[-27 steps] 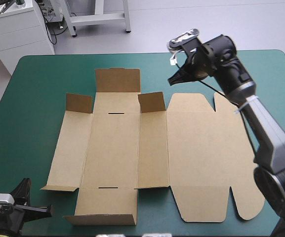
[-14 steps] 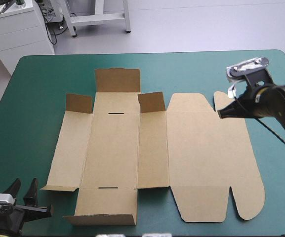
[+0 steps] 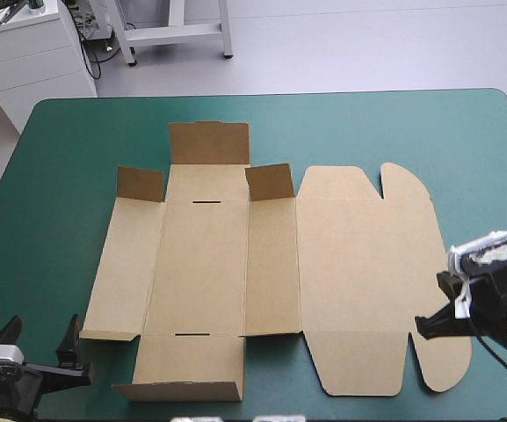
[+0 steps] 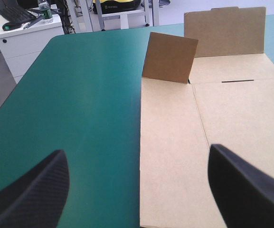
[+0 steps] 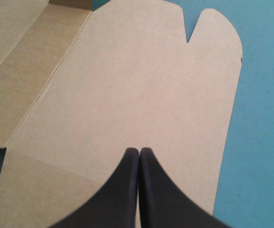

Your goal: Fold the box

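**A:** Hands first: where is the left hand (image 3: 40, 330) sitting, and is it gripping anything?

**B:** It is hanging in the lower left of the frame, just off the box (image 3: 275, 264), with its black fingers (image 4: 32, 194) spread wide and nothing between them. The right hand (image 3: 420, 327) is hovering at the lower right over the edge of the lid (image 3: 358, 255). It is pinched together into one point and is also carrying nothing.

**A:** And the box itself?

**B:** It is lying across the middle of the teal-green worktop (image 3: 60, 176), nearly all flat. Only two small corner flaps (image 3: 271, 183) and the far panel (image 3: 208, 142) between them are standing up in the upper centre. The near flap (image 3: 187, 387) is lifting a little at the bottom.

**A:** So which step are we looking at?

**B:** I am reading it as the very start, since no long wall is standing yet. The next move is probably calling for the open hand to slip under the left side panel (image 3: 121, 264) and hinge it up along its crease (image 3: 155, 268). Something should be pinning the sheet meanwhile so it is not sliding.

**A:** How is the material looking?

**B:** It is looking like matte brown board, stiff and scored in straight lines. It has two thin slots (image 3: 206, 203) and rounded tabs (image 3: 407, 186) on the lid. The worktop is looking smooth and slightly glossy, so I am expecting little grip.
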Controlling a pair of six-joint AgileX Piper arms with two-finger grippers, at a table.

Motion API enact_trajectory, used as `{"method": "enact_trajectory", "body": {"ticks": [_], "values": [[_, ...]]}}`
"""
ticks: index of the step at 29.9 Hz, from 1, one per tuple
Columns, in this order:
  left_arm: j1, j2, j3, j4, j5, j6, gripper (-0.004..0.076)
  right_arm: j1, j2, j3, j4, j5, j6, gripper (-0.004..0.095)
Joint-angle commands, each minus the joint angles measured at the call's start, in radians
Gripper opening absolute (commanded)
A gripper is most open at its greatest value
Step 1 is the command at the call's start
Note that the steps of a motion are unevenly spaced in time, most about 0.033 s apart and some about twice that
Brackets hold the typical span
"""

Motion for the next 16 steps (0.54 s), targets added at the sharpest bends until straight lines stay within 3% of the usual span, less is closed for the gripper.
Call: {"method": "enact_trajectory", "body": {"ticks": [1, 16], "values": [[-0.005, 0.033, -0.079, -0.008, -0.047, -0.006, 0.0568, -0.006, -0.082, 0.064, 0.005, -0.077, -0.012, -0.0023], [-0.005, 0.656, -0.388, 0.067, 0.078, -0.012, 0.0568, -0.004, -0.203, 0.206, 0.057, -0.067, -0.010, -0.0023]]}}
